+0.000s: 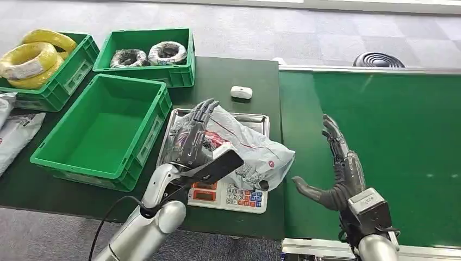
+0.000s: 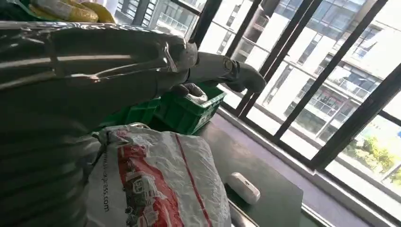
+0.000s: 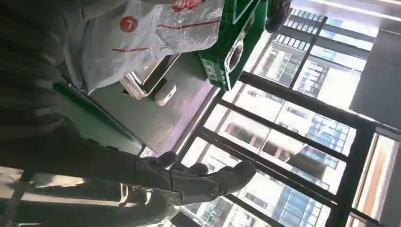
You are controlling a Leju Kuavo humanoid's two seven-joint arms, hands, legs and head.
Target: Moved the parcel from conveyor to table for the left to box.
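Broad green conveyor belt (image 1: 380, 157), flat and matte, with a pale metal rail along its far edge, butts against the right side of the dark green rectangular table (image 1: 228, 81). Taking the stainless steel weighing tray (image 1: 255, 118) of the scale as landmark: the empty green plastic crate (image 1: 103, 130), rigid, ribbed at the rim, sits just left of it; two smaller green crates stand beyond that, one with glossy yellow cable coils (image 1: 35, 57), one with dark wrapped coils (image 1: 148, 54). The white-grey plastic mailer parcel (image 1: 247, 149), soft, crumpled, printed in red, lies on the tray, its near corner overhanging the scale's keypad (image 1: 244, 197) and coloured buttons. A small white rounded case (image 1: 241, 92) rests on the table just beyond the tray. Left hand (image 1: 191, 138), on a silver arm, hovers above the parcel's left part, dark fingers stretched flat and pointing away, palm down; nothing clasped that I can tell. Right hand (image 1: 336, 171) hovers over the belt just right of the tray, edge-on, fingers extended upward, thumb splayed toward the parcel, holding nothing, apart from the parcel.
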